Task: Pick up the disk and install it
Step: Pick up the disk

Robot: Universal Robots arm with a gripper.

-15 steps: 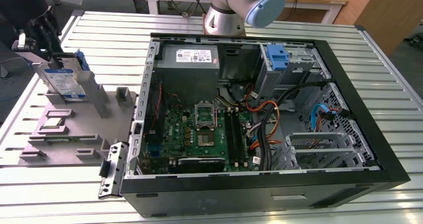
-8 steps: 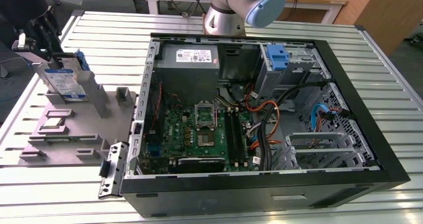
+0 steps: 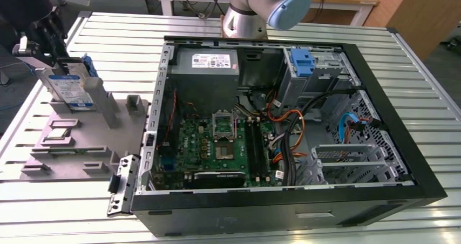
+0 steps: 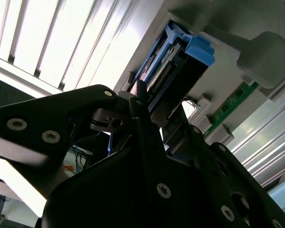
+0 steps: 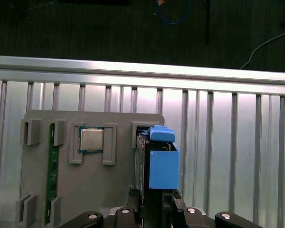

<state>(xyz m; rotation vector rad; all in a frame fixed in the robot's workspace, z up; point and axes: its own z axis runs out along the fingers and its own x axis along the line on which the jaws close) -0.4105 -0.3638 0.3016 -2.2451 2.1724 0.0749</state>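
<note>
The disk, silver with a white-and-blue label and a blue frame, stands on edge at the back of the grey parts holder on the exterior view's left. My gripper comes down onto its upper edge from above. In the first wrist view, the fingers flank the disk tightly on both sides, shut on it. The disk's far end sits at the holder's slot. Whether it has lifted out of the slot I cannot tell. In the second wrist view, the blue frame shows beyond my gripper.
An open computer case lies at the centre and right, with a motherboard, grey power supply, cables and a blue-latched drive bay. The holder also carries a processor chip and a green memory stick. The arm's base stands behind the case.
</note>
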